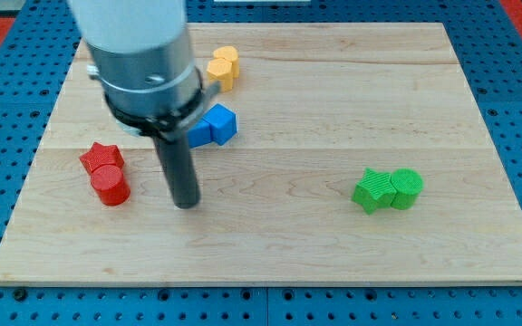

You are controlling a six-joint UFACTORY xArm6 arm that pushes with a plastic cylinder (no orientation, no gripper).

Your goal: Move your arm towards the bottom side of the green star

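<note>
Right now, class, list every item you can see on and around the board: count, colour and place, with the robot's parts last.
green star: 1, green, right of centre.
green cylinder: 1, green, touching the star's right side.
red star: 1, red, left side.
red cylinder: 1, red, just below the red star.
blue blocks: 2, blue, upper middle, beside the rod.
yellow blocks: 2, yellow, near the top.
wooden board: 1, light wood.
my tip: 1, dark, right of the red cylinder, far left of the green star.

Our big round grey arm, shiny silver band, thick black ring under it, our straight dark rod, my tip flat and round
</note>
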